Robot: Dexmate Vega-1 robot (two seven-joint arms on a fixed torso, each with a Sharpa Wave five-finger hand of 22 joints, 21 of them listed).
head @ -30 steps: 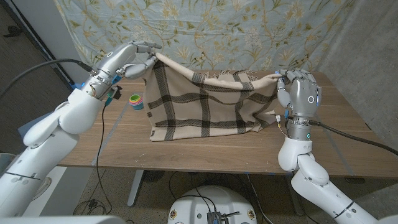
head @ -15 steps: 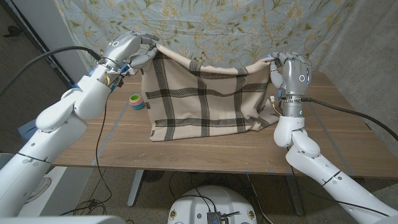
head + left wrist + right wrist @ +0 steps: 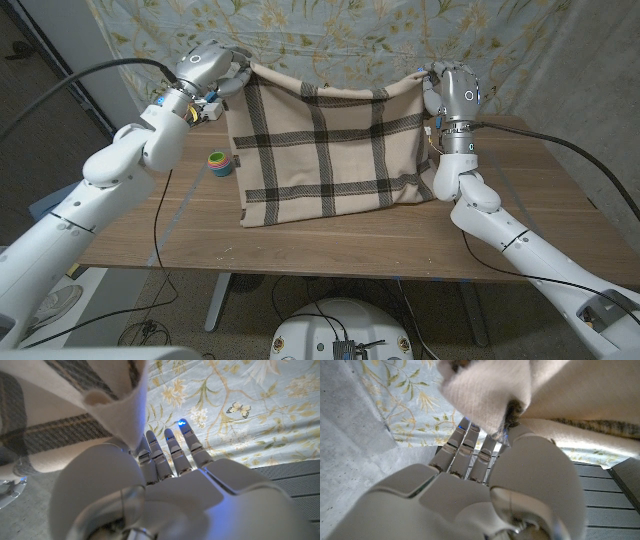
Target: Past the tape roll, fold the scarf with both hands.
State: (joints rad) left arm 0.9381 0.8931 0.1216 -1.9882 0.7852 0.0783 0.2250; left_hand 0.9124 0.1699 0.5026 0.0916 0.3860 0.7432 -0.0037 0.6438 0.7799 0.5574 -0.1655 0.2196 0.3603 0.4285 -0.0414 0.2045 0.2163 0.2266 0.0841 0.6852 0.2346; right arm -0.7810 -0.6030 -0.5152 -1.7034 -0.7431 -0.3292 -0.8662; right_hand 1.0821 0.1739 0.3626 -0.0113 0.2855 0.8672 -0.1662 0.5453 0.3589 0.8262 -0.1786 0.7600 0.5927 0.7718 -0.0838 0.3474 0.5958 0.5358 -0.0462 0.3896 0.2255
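We're up high here: our left robot hand pinches one top corner of the scarf and our right robot hand pinches the other, so the plaid cloth hangs between them like a curtain. Its lower edge lies on the table, well beyond the near edge. From the left wrist view, a peak of cloth sits between thumb and fingers while the other fingers reach out straight; the right wrist view shows a bunched corner held the same way.

What worries us is how little cloth each hand has. Both grips look like small pinches on soft corners, and we judge that a quick swing forward could pull a corner free and drop that whole side in a heap.

The top edge dips a little in the middle, so if our hands drift apart or travel unevenly, the fold would likely land skewed, with edges not matching.

Then there's the tape roll, just beside the scarf's left edge on the table. A low or sideways sweep of the cloth could drag across it and knock it away.
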